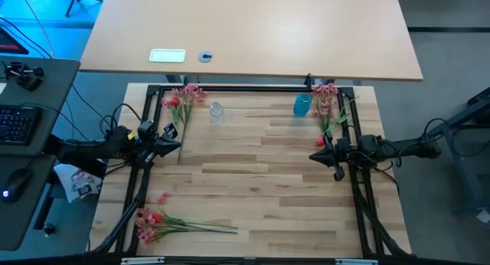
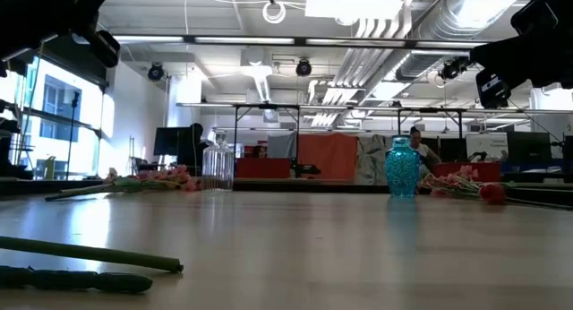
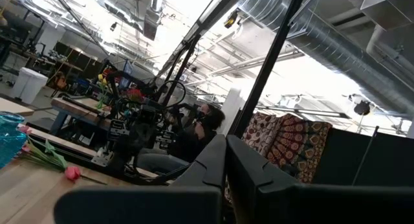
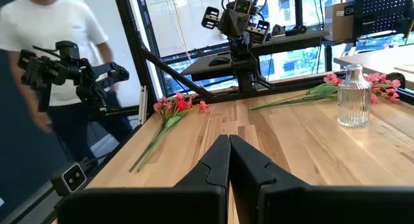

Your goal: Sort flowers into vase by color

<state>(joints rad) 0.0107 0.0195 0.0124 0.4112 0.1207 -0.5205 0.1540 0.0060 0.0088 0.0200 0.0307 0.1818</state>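
Three bunches of red and pink flowers lie flat on the table: one at the far left (image 1: 184,98) beside the clear glass vase (image 1: 217,112), one at the far right (image 1: 328,108) beside the blue vase (image 1: 302,104), and one near the left corner (image 1: 157,219). Both vases stand upright and hold no flowers (image 2: 218,162) (image 2: 402,167). My left gripper (image 1: 171,147) hovers at the table's left, shut and holding nothing (image 3: 226,154). My right gripper (image 1: 318,156) hovers at the right, also shut and holding nothing (image 4: 228,148), just near of a red bloom (image 1: 320,142).
A black metal frame (image 1: 253,88) runs around the table's edges. The middle of the wooden table lies between the two grippers. A person in a white shirt (image 4: 45,30) stands beyond the table's near side. A second desk (image 1: 253,35) sits behind the far edge.
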